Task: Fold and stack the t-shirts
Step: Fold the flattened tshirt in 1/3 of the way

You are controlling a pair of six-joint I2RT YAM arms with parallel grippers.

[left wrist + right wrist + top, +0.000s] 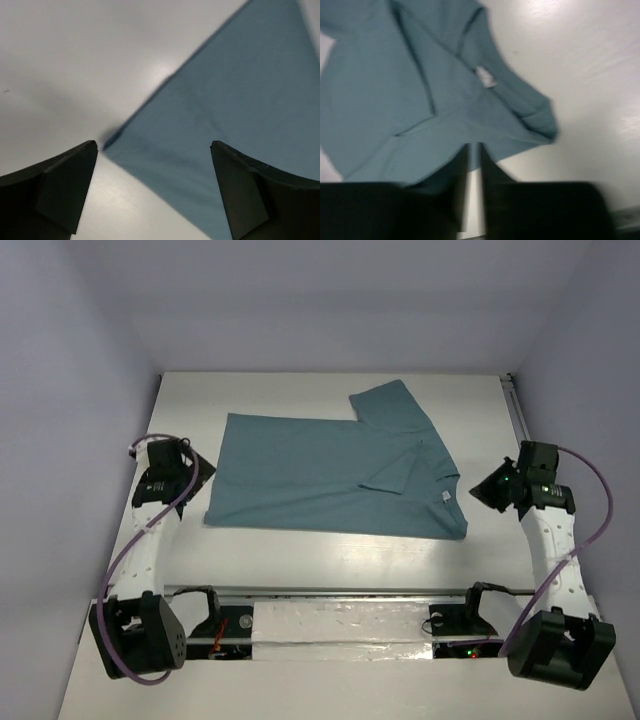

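One teal t-shirt (pixel 320 475) lies flat on the white table (pixel 300 550), its neck end at the right with the white label (pixel 444 497) showing. One sleeve (pixel 392 405) sticks out toward the back, and the other sleeve is folded onto the body. My left gripper (pixel 197 472) is open and empty beside the shirt's left edge. In the left wrist view, the gripper (pixel 154 145) frames a corner of the shirt (pixel 240 100). My right gripper (pixel 488 490) is shut and empty, just right of the collar. The right wrist view (pixel 474 146) shows the shirt (pixel 395 90) and label (pixel 485 77) ahead.
Purple-grey walls enclose the table on three sides. A thin rail (pixel 516 410) runs along the right back edge. The arm bases (pixel 140 635) (pixel 560 645) and a foil-covered strip (pixel 340 625) lie along the near edge.
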